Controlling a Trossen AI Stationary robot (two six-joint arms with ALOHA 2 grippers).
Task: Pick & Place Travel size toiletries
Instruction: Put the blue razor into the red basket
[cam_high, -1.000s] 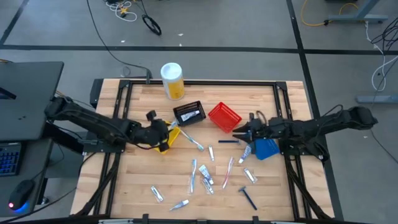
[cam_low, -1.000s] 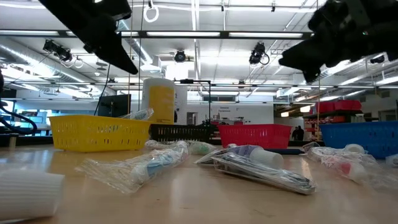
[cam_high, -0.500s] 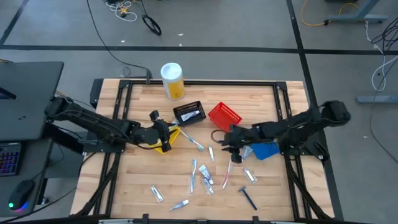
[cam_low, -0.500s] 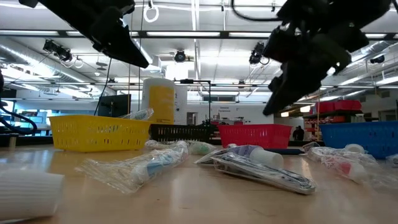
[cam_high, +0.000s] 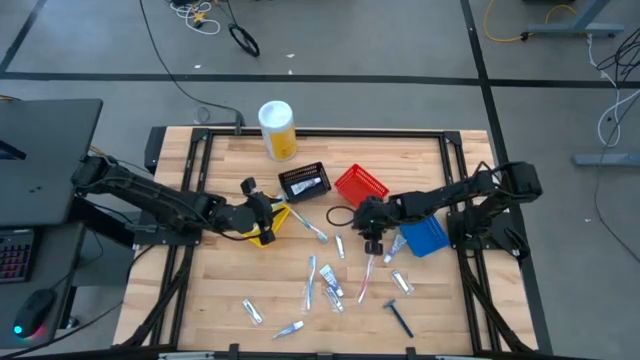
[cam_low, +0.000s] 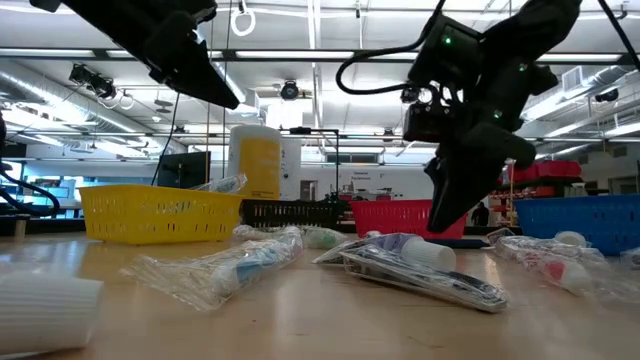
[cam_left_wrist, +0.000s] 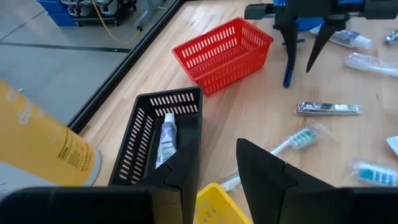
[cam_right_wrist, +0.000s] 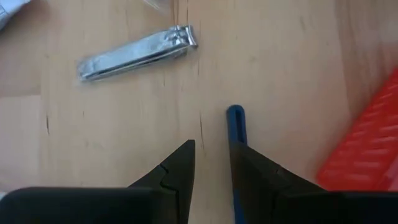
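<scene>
Travel size toiletries lie scattered on the wooden table (cam_high: 420, 160): wrapped tubes and toothbrushes (cam_high: 325, 285), a dark razor (cam_high: 400, 318), a metal nail clipper (cam_right_wrist: 137, 53) and a slim dark blue stick (cam_right_wrist: 236, 121). My right gripper (cam_right_wrist: 212, 149) stands open near the table's middle, pointing steeply down. Its fingertips hang just over the near end of the blue stick (cam_left_wrist: 287, 74), between the red basket (cam_high: 360, 187) and the blue basket (cam_high: 428, 238). My left gripper (cam_left_wrist: 217, 171) hangs open and empty above the yellow basket (cam_left_wrist: 214, 205).
A black basket (cam_left_wrist: 155, 134) with a white tube (cam_left_wrist: 166, 138) in it stands behind the yellow one. A white-and-yellow canister (cam_high: 277, 130) stands at the far edge. A wrapped toothbrush (cam_left_wrist: 292, 140) lies beside the yellow basket. Bare wood shows at the near left.
My right gripper has swung from beside the blue basket toward the table's left, sunk, and tipped from nearly level to steeply down over the blue stick. Its fingers stay apart. No toiletry has moved.
</scene>
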